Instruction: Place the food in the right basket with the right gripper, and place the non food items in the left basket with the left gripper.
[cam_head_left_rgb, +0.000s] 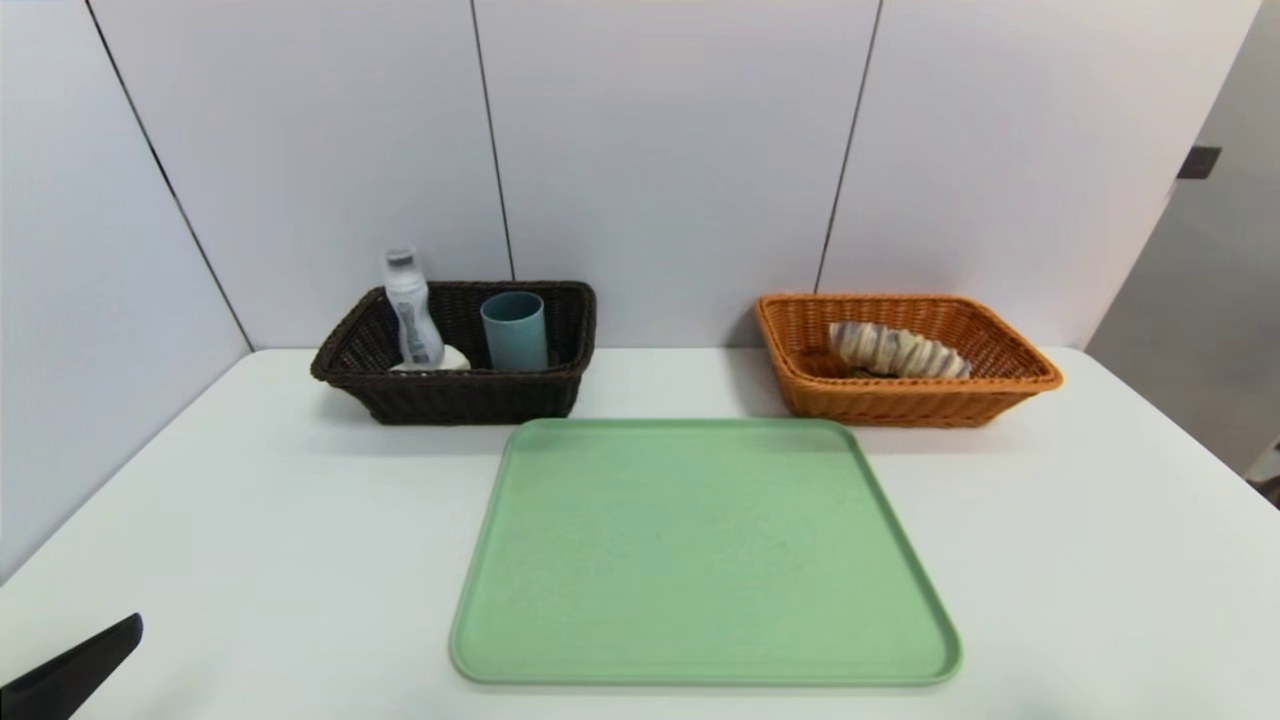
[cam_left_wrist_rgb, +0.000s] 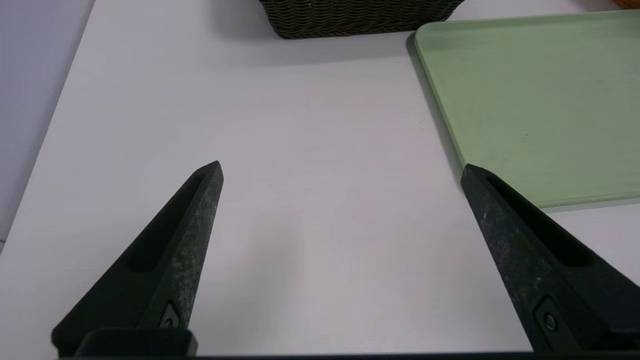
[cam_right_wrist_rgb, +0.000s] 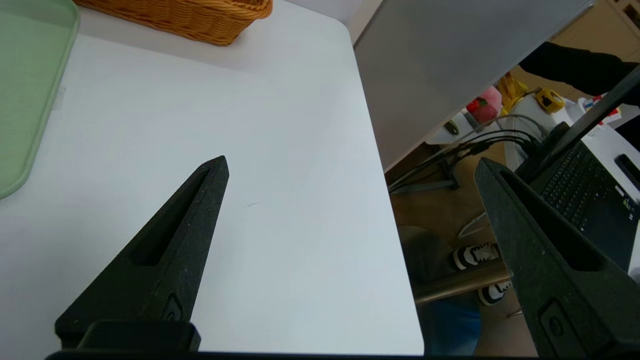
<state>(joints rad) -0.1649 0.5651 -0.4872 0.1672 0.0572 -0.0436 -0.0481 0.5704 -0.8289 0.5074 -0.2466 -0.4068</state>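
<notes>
Bread roll (cam_head_left_rgb: 898, 350) lies in the orange basket (cam_head_left_rgb: 905, 402) upper right, bottle (cam_head_left_rgb: 412, 308) and cup (cam_head_left_rgb: 515, 331) in the dark basket (cam_head_left_rgb: 450, 397) upper left, so sorting looks complete and both grippers (cam_left_wrist_rgb: 340, 170) (cam_right_wrist_rgb: 350, 162) hang spread, holding nothing.

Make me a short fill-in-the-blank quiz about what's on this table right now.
1. The blue cup stands in the ____ basket.
2. The bread roll lies in the ____ basket.
3. The green tray holds ____ items.
4. The left gripper has its fingers ____.

Missing words: dark brown; orange; no; open
</notes>
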